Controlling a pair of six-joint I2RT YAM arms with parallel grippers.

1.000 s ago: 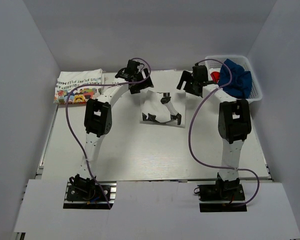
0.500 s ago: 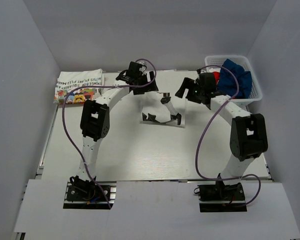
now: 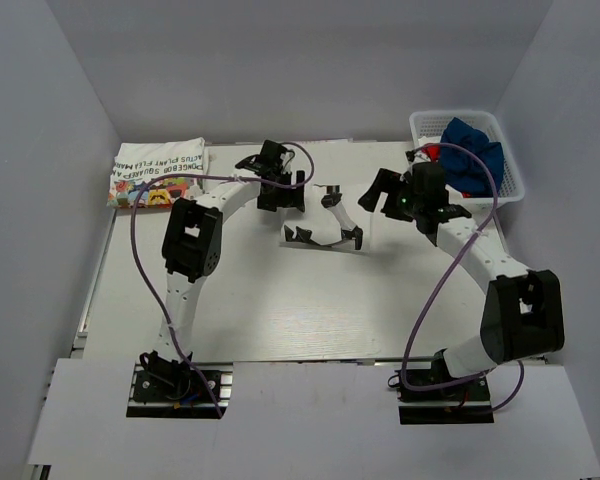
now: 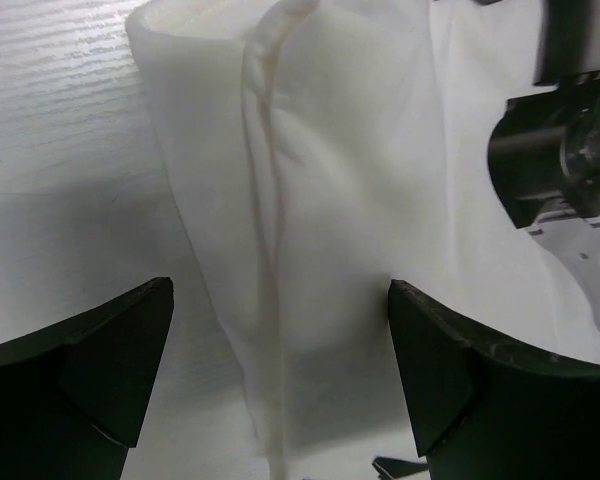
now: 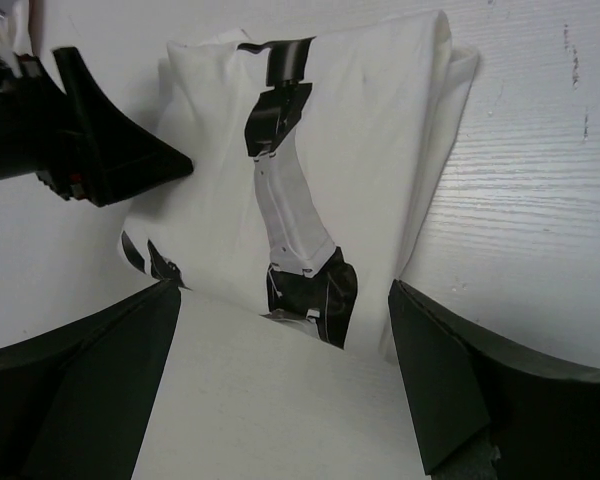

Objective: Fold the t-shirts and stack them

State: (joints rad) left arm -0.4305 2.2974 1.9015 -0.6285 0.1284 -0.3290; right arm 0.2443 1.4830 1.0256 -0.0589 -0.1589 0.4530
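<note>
A folded printed t-shirt (image 3: 158, 172) lies at the table's (image 3: 280, 300) far left corner. The left gripper (image 3: 280, 197), jaws spread, hangs over the left hem of the part-folded white t-shirt (image 3: 310, 215) in the middle. The right gripper (image 3: 382, 190), also spread, hangs at its right edge. If either pinches only the top layer, the fold may open or skew. The grippers are near each other and could collide. Far right, the basket (image 3: 425, 116) holds a navy t-shirt (image 3: 475, 155), clear of the work.

four t-shirts (image 3: 158, 172) (image 3: 308, 212) (image 3: 477, 158) (image 3: 431, 152), one basket (image 3: 427, 116)
</note>
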